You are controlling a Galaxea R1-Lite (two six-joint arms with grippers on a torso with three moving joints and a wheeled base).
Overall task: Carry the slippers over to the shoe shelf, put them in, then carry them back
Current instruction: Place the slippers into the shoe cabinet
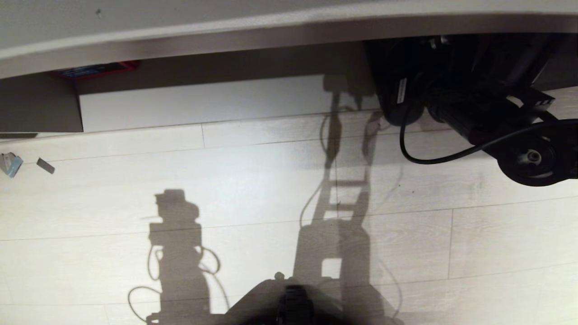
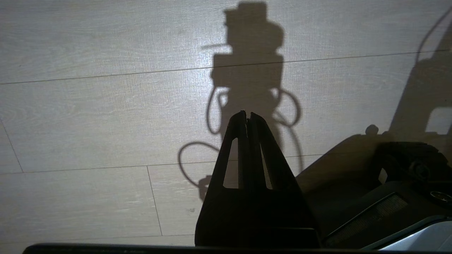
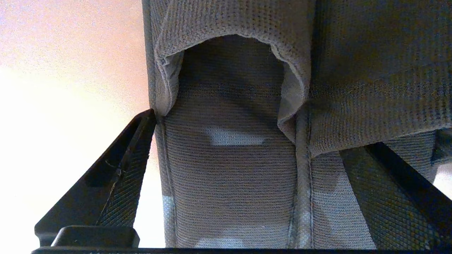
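Our right gripper (image 3: 247,148) fingers spread wide, slippers (image 3: 229,158) between them, toes cut off; contact unclear. Left gripper (image 2: 248,118) fingers pinched together, empty, over floor (image 2: 88,116).

Head camera looks steeply down at the floor (image 1: 253,180) — the left wrist's view too.

Grey knit-textured slippers (image 3: 229,158) — pale wood-grain floor (image 1: 248,180), black end effectors.
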